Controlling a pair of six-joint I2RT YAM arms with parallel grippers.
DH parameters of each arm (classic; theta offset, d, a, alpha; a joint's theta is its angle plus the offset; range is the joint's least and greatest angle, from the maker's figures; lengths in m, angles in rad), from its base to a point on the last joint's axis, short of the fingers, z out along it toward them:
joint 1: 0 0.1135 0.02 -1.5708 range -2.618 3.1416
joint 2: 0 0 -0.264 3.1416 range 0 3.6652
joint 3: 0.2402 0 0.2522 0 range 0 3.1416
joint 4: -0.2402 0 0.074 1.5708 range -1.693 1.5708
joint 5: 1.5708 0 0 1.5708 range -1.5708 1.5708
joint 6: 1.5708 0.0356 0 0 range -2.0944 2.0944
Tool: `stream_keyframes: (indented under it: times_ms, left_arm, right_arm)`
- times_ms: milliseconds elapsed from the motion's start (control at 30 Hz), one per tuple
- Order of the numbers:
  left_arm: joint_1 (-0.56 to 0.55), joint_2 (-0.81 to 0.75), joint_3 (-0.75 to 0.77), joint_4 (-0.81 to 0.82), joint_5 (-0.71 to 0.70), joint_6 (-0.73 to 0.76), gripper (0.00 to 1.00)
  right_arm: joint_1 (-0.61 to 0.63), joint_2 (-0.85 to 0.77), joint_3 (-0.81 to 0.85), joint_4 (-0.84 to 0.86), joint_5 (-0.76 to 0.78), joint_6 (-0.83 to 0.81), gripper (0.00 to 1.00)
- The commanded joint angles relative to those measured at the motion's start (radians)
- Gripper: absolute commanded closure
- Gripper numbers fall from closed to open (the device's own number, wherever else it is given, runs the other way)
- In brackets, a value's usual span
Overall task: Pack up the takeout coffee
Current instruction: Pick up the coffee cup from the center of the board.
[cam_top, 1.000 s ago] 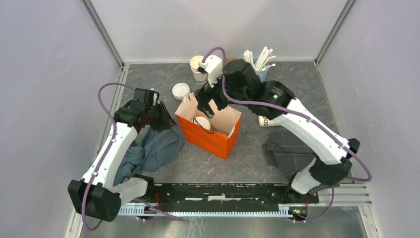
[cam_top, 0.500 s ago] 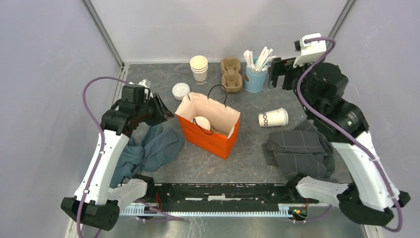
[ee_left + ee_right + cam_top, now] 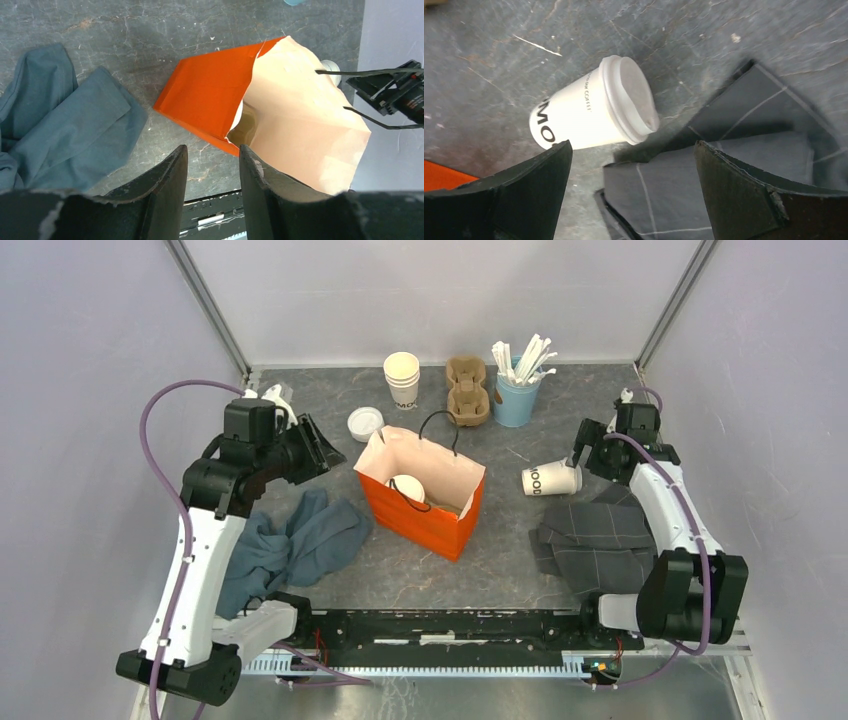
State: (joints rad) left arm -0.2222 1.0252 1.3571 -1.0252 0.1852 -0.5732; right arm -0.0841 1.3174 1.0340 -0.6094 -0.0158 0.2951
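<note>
Currently your right gripper (image 3: 632, 147) stands wide open and empty, just right of one lidded cup (image 3: 551, 479) that lies on its side on the table, its lid toward the gripper, touching the grey cloth (image 3: 598, 540). A second lidded cup (image 3: 407, 487) sits inside the orange bag (image 3: 420, 520). Your left gripper (image 3: 212, 152), left of the bag, shows a narrow gap and holds nothing.

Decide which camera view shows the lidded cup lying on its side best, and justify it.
Right wrist: the lidded cup appears large, on its side, lid and lettering clear, beside the grey cloth. Top external shows it small but whole. Left wrist gives no clear sight of it.
</note>
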Motion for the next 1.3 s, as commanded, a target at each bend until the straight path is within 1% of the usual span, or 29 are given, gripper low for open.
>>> stream_keyframes:
  times_ms: [0,133,233,300,367,500,567,933,1267]
  left_arm:
    - [-0.003,-0.018,0.07,-0.031,0.002,0.053,0.5]
    - [-0.003,-0.024,0.07,-0.032,0.008,0.047,0.48]
    - [-0.003,-0.022,0.072,-0.032,0.007,0.051,0.48]
    - [-0.003,-0.02,0.073,-0.028,0.01,0.053,0.47]
    - [-0.003,-0.015,0.075,-0.022,0.016,0.053,0.47]
    - [-0.003,-0.005,0.093,-0.018,0.023,0.053,0.46]
    - [-0.003,-0.004,0.1,-0.016,0.025,0.053,0.45]
    - [-0.003,0.006,0.109,-0.008,0.026,0.05,0.44]
    - [-0.003,0.019,0.114,0.002,0.028,0.046,0.43]
  right_arm:
    - [-0.035,-0.021,-0.052,0.128,-0.129,0.175,0.02]
    - [-0.04,0.015,-0.071,0.112,-0.168,0.373,0.02]
    - [-0.034,0.01,-0.084,0.11,-0.173,0.503,0.02]
    - [-0.029,-0.003,-0.101,0.123,-0.157,0.553,0.02]
    - [-0.029,0.003,-0.098,0.091,-0.123,0.595,0.02]
    - [-0.028,0.049,-0.088,0.02,-0.083,0.645,0.02]
    - [-0.028,0.064,-0.089,0.019,-0.07,0.651,0.02]
    - [-0.025,0.109,-0.139,0.095,-0.083,0.707,0.02]
    - [0.001,0.171,-0.124,0.142,-0.072,0.719,0.02]
